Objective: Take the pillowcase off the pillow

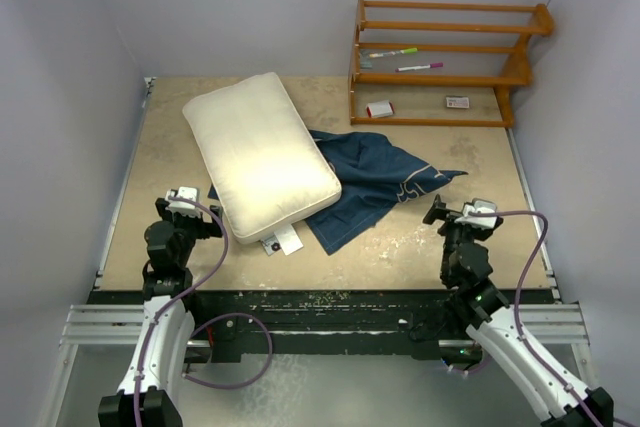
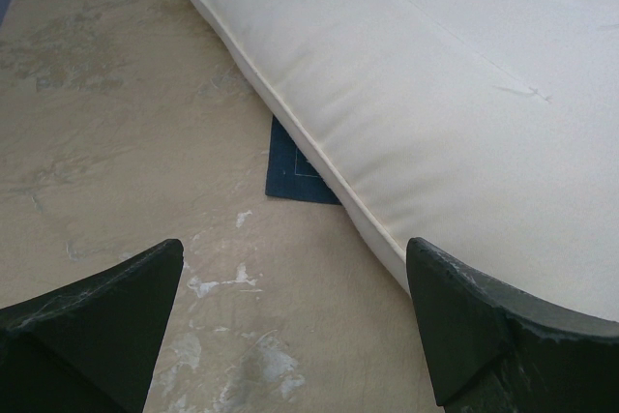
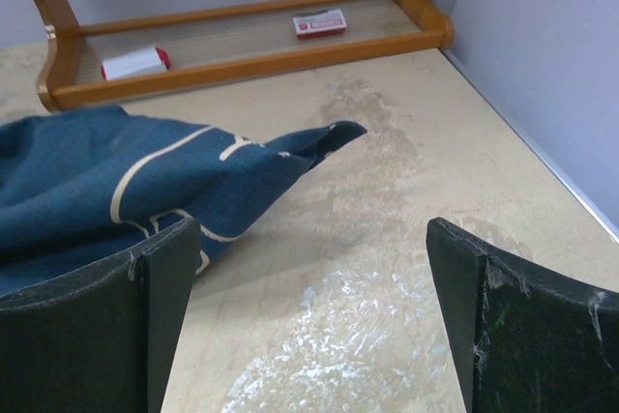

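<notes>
Even, soft light from overhead, moderately bright. Top view sharp, mild glare on the pillow (image 1: pixel 262 155) upper face; short soft shadows under it and beside the pillowcase (image 1: pixel 370 184). Wrist views: near fingers (image 2: pixel 92 331) dark, slightly soft-focus. Table (image 3: pixel 387 239) shows pale sheen patches. Far shelf (image 3: pixel 242 41) a bit soft. No motion blur.

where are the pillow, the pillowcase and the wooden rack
pillow (image 1: pixel 260 152), top view, middle of its upper face
pillowcase (image 1: pixel 370 182), top view, crumpled middle of the cloth
wooden rack (image 1: pixel 450 79), top view, middle shelf rail
</notes>
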`<state>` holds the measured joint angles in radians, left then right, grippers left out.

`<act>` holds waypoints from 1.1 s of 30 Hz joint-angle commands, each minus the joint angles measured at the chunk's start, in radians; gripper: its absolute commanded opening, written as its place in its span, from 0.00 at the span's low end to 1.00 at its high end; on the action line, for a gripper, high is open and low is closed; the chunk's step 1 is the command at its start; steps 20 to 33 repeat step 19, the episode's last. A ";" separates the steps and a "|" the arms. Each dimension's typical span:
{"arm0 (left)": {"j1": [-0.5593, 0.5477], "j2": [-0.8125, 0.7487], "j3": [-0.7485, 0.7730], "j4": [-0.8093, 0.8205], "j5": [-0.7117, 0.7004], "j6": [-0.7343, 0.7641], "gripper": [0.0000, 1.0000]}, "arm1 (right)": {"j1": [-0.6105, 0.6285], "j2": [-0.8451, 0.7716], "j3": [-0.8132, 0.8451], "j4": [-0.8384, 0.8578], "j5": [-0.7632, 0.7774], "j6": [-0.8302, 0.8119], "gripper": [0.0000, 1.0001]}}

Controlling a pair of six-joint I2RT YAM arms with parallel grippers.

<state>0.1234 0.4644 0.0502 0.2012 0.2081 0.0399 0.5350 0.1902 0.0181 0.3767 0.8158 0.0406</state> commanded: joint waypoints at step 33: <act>-0.001 0.016 0.007 0.056 0.008 -0.011 0.99 | -0.004 0.028 -0.021 0.038 0.005 -0.011 1.00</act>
